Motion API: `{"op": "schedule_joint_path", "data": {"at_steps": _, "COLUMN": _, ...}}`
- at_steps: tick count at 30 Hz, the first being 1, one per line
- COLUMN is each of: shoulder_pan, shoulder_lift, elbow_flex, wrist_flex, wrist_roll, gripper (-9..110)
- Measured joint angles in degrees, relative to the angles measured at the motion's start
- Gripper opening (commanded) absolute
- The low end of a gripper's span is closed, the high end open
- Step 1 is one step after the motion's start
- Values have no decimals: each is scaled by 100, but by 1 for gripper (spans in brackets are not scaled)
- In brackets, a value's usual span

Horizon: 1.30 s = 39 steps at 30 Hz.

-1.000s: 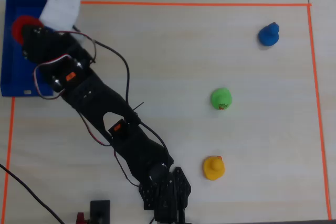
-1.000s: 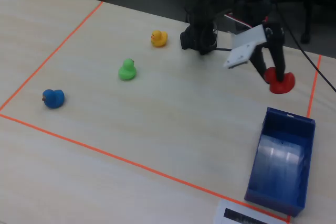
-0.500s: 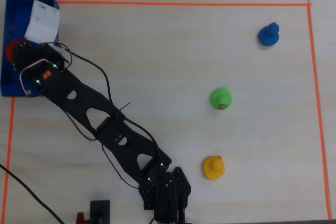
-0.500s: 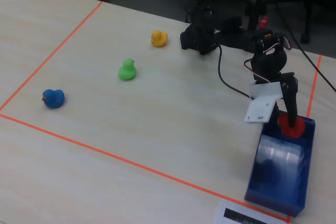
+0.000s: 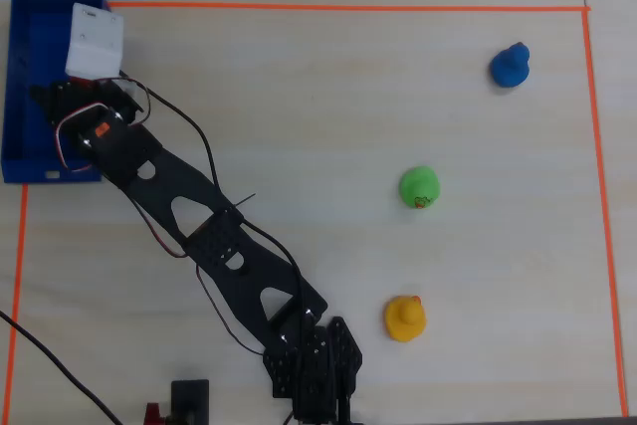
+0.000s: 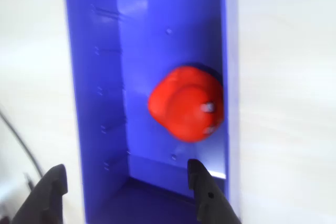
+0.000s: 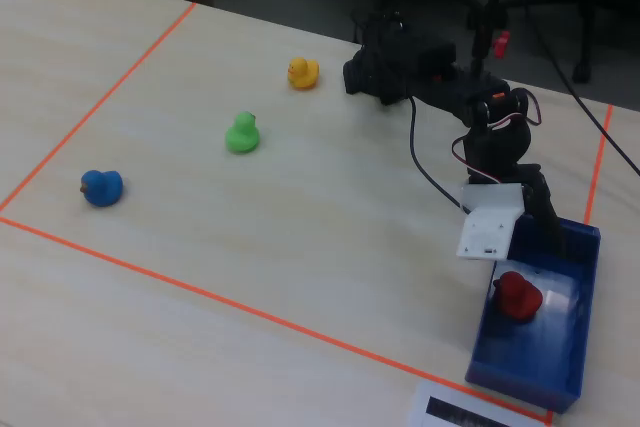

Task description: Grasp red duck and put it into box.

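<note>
Duck position first: small glossy red toy duck [image 6: 186, 103] lies on the floor of the deep-blue rectangular plastic box [image 6: 94, 77], free of the two-finger gripper [image 6: 126, 192], whose black fingertips stand spread w/ nothing between them, i.e. let go. In wrist view the duck sits at approx 1 o'clock from the gripper midpoint, close to the box's right long wall; box long axis runs 12–6 there, same line as the gripper's approach. Fixed view agrees: duck [image 7: 517, 296] inside box [image 7: 560, 367], just below the white wrist plate [image 7: 488, 232], arm reaching in from 11 o'clock. Overhead view: arm hides the duck; box [image 5: 25, 67] at far 9–10 o'clock corner of the orange tape outline [image 5: 348, 7]. Judgement: placement looks done, next move prob. straight lift back out along box axis, watch the right fingertip near the wall. Counts: red duck ×1, box ×1, arm ×1; others on table well apart: green duck [image 5: 419, 187] ×1, yellow duck [image 5: 405, 318] ×1, blue duck [image 5: 510, 65] ×1.
</note>
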Motion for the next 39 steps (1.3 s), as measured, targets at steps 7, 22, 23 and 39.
{"op": "schedule_joint_path", "data": {"at_steps": 7, "shoulder_pan": 483, "shoulder_lift": 967, "elbow_flex": 0, "wrist_flex": 1248, "wrist_roll": -246, "gripper": 0}}
{"op": "schedule_joint_path", "data": {"at_steps": 22, "shoulder_pan": 2848, "shoulder_lift": 8473, "elbow_flex": 10538, "wrist_flex": -492, "wrist_roll": -2479, "gripper": 0}}
{"op": "schedule_joint_path", "data": {"at_steps": 23, "shoulder_pan": 2962, "shoulder_lift": 8965, "elbow_flex": 11294, "wrist_flex": -729, "wrist_roll": -2558, "gripper": 0}}
{"op": "schedule_joint_path", "data": {"at_steps": 39, "shoulder_pan": 4201, "shoulder_lift": 14818, "elbow_flex": 17376, "wrist_flex": -1696, "wrist_roll": -3454, "gripper": 0}}
